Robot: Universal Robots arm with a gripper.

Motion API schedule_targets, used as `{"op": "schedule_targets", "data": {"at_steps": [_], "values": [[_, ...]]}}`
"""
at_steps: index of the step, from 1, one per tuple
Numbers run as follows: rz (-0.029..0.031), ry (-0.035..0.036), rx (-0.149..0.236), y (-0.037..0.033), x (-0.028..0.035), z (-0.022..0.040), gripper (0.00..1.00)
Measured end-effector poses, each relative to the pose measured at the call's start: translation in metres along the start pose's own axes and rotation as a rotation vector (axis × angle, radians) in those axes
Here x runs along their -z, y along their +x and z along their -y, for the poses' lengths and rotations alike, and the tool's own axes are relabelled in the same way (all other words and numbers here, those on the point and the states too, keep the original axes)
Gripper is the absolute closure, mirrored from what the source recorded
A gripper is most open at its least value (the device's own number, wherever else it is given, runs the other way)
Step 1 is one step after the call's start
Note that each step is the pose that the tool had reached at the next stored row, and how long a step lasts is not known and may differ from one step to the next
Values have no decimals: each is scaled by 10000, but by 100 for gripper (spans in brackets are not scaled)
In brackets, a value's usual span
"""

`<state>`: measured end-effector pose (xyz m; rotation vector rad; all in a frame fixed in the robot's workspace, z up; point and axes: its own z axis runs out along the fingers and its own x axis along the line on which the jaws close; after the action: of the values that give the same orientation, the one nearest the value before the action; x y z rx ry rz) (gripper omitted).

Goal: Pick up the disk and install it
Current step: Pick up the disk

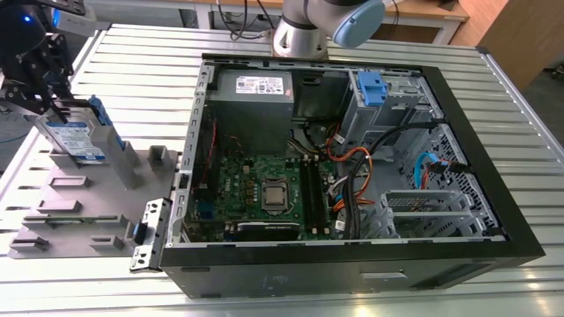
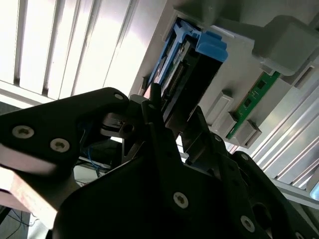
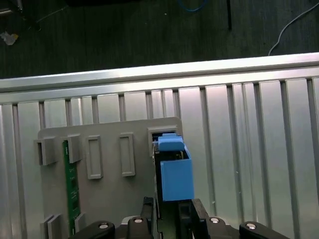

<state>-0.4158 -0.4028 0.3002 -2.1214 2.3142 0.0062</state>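
Observation:
The disk [image 1: 78,140] stands on edge in a slot of the grey fixture [image 1: 88,211] at the exterior view's left, its printed silver face showing inside a blue carrier. My gripper [image 1: 55,109] comes down on its upper end and is shut on the disk. In both wrist views the black fingers [image 2: 155,99] press against the two sides of the disk [image 2: 209,45], whose blue carrier [image 3: 175,174] shows right in front of the gripper [image 3: 169,206]. The disk's lower edge still sits in the fixture.
The open computer case [image 1: 493,198] lies at the exterior view's right, with a motherboard [image 1: 269,195], a grey power-supply box [image 1: 253,99] and a drive cage holding a blue bracket [image 1: 372,89]. A green memory stick [image 3: 70,184] stands in another fixture slot. The slatted metal table [image 1: 529,284] lies underneath.

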Motion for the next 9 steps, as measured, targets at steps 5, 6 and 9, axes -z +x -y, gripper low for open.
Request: {"op": "schedule_targets", "data": {"at_steps": [5,6,9], "values": [[-15,0,585,0,13,0,58],[-14,0,584,0,24,0,58],[-12,3,585,0,28,0,58]]}}
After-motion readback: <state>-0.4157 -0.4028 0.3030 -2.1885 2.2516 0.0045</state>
